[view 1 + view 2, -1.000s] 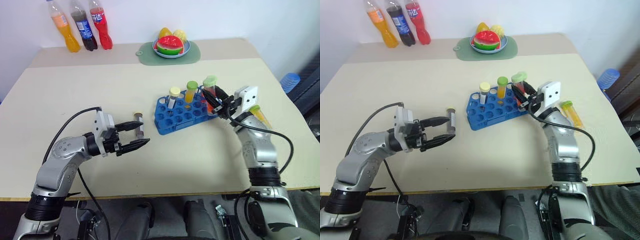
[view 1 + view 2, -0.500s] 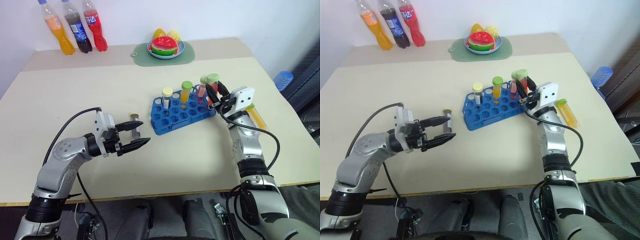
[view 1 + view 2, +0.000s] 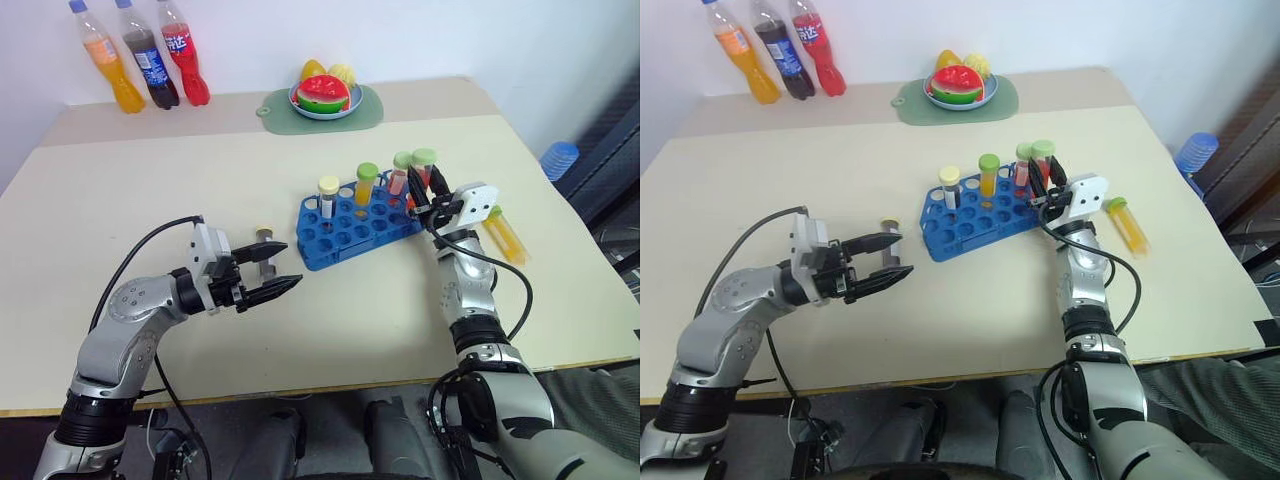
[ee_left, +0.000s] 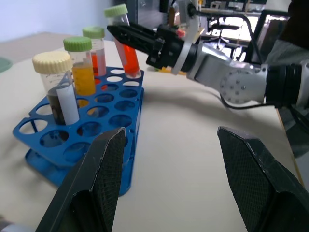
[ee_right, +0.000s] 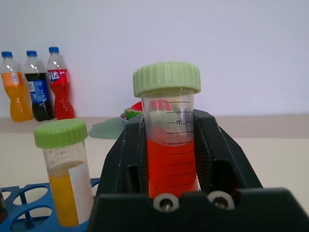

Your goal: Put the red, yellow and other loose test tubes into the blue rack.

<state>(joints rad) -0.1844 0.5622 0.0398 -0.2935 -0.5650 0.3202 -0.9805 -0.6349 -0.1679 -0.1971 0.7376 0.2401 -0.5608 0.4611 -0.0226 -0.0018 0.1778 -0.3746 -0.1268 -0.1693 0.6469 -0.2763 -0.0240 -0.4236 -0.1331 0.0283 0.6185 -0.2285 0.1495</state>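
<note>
The blue rack (image 3: 352,228) stands mid-table and holds a cream-capped dark tube (image 3: 328,195), a green-capped yellow tube (image 3: 366,184) and a green-capped reddish tube (image 3: 401,172). My right gripper (image 3: 420,188) is shut on the red test tube (image 5: 169,145), which stands nearly upright with its foot in a hole at the rack's right end (image 4: 132,73). Another yellow tube (image 3: 503,234) lies on the table right of that arm. My left gripper (image 3: 290,266) is open and level, left of the rack. A short pale-capped dark tube (image 3: 265,243) lies beside its far finger.
Three soda bottles (image 3: 145,65) line the table's far left corner. A fruit plate on a green mat (image 3: 322,98) sits behind the rack. A stack of blue cups (image 3: 560,160) stands off the table's right side.
My right gripper has turned, keeping the red tube at the rack's right end. The left gripper has kept still. The camera view has shifted.
</note>
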